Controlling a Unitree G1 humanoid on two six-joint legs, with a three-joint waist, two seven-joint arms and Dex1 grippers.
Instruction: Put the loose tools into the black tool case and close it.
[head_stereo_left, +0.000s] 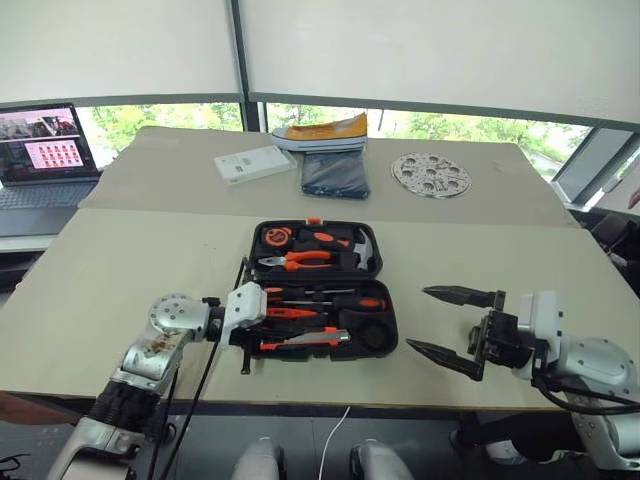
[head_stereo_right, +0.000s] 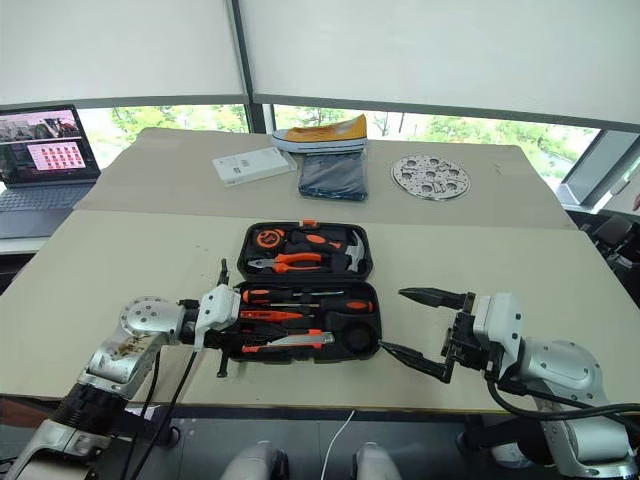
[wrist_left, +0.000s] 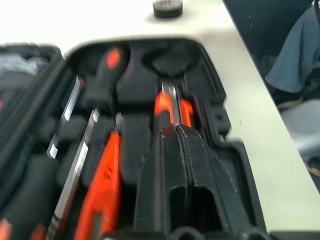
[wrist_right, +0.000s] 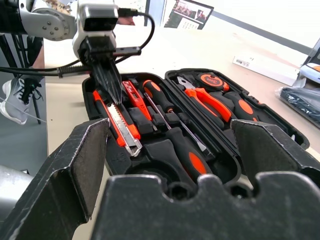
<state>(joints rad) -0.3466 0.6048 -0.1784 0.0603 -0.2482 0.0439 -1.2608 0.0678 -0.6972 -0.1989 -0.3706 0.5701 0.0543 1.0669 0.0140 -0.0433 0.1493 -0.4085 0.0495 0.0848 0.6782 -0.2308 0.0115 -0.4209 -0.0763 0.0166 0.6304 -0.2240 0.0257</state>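
Black tool case (head_stereo_left: 318, 228) lies open, orange-handled tools seated in moulded slots.

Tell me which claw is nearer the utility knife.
Left. The left claw, shut, sits over the utility knife in the black tool case; the right claw, open, is beside the case.

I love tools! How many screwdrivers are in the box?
3, all in the case's front half: a black-and-orange screwdriver, a second black-and-orange screwdriver, a slim orange screwdriver. Others may be hidden.
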